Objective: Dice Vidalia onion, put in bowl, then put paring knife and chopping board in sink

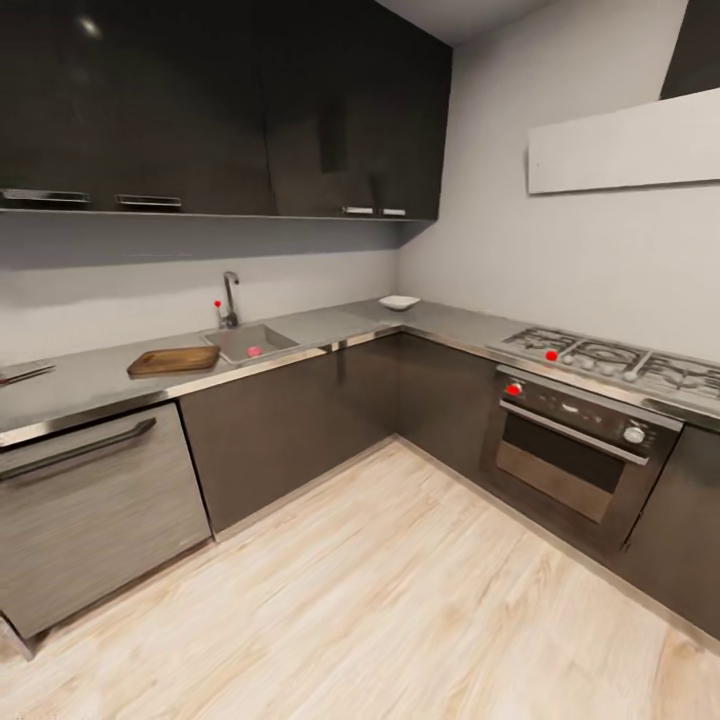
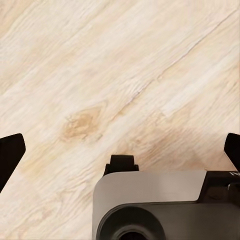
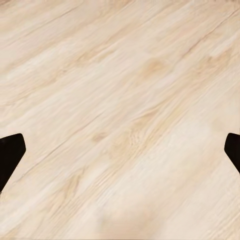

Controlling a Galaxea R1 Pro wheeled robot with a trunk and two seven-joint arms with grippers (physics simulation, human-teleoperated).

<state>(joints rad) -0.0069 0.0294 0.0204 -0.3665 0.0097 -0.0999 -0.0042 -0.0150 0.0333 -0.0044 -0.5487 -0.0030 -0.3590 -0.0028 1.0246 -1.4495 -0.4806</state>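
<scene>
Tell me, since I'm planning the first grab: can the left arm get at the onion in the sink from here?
Probably not yet. The onion lies in the sink across the room, while the left tool hangs open over bare floor.

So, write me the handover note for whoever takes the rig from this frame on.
Left gripper: fingers wide apart, nothing between them, over wooden floor.
Right gripper: the same, open and holding nothing.
The robot stands back from the countertop.
Chopping board lies on the countertop just left of the sink; a small pink thing, likely the onion, sits in the basin. Bowl is at the counter corner. A thin item at the far left edge may be the knife; too small to tell.
Done: nothing visible. Left: every step.
</scene>
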